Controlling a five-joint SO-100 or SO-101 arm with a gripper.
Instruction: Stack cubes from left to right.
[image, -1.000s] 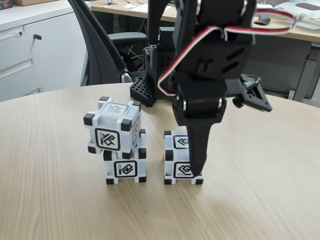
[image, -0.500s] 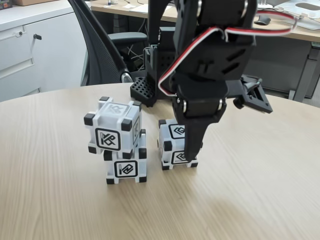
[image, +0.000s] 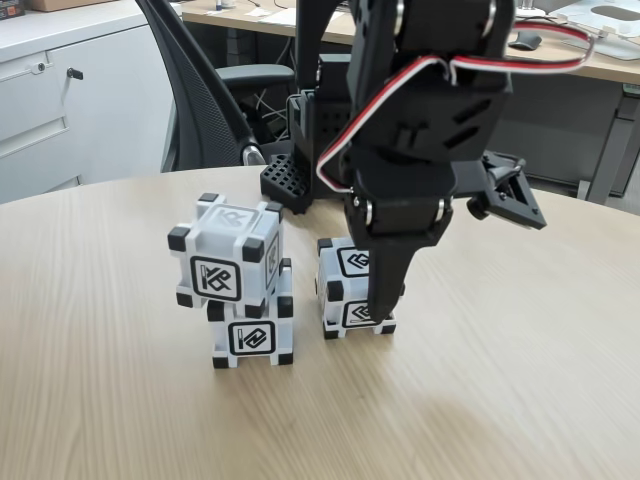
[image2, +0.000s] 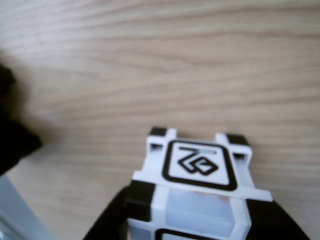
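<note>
Two cubes stand stacked at the left of the fixed view: the upper cube (image: 225, 262) sits skewed on the lower cube (image: 250, 336). Just to their right, a third cube (image: 343, 290) is held slightly tilted and rests on the wooden table (image: 500, 400). My gripper (image: 380, 305) comes down from above and is shut on it, one black finger across its front right side. In the wrist view the held cube (image2: 200, 170) sits between both black fingers (image2: 107, 225), its top symbol facing the camera.
The arm's black base (image: 300, 160) stands at the table's far edge behind the cubes. An office chair (image: 200, 90), white cabinets (image: 60, 100) and desks lie beyond. The table's front and right side hold bare wood.
Over the last second the right-hand cube slid back along the table and shifted slightly left with the gripper. Nothing has moved in the last half second. The stack is unchanged.
</note>
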